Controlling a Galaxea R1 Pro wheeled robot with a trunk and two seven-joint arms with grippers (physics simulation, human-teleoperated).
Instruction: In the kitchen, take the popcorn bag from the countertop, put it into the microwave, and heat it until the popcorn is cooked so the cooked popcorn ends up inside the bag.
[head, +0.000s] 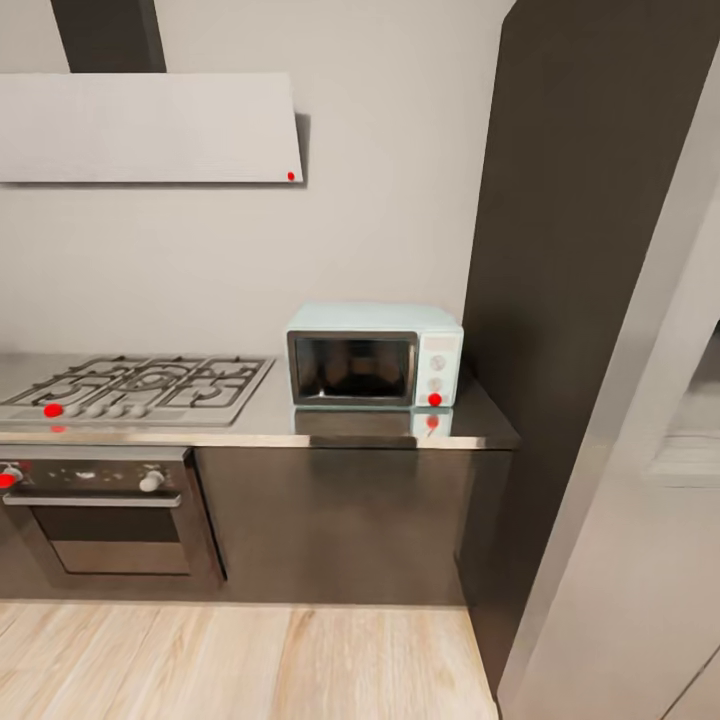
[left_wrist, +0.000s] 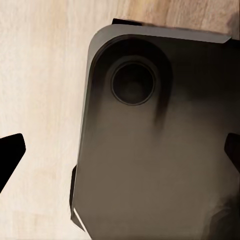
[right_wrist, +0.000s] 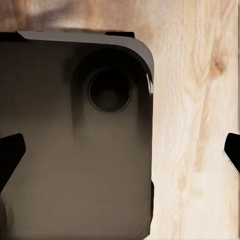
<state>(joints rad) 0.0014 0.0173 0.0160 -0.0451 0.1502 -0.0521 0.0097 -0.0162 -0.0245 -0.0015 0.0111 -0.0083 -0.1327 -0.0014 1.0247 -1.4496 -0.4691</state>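
Mint-blue and closed, the microwave (head: 374, 356) is seen from the head camera at the right end of the steel countertop (head: 390, 425), its black glass door facing out and a red button at its lower right corner. A gas hob (head: 140, 388) is set into the slab to its left, above a dark oven (head: 100, 510). Below the left claw (left_wrist: 120, 150), fingers (left_wrist: 10, 152) spread wide apart, the robot's dark base (left_wrist: 150, 150) and wooden floor (left_wrist: 40, 90) are shown. The right claw (right_wrist: 120, 150) is likewise spread over base and floor, well apart from the microwave.
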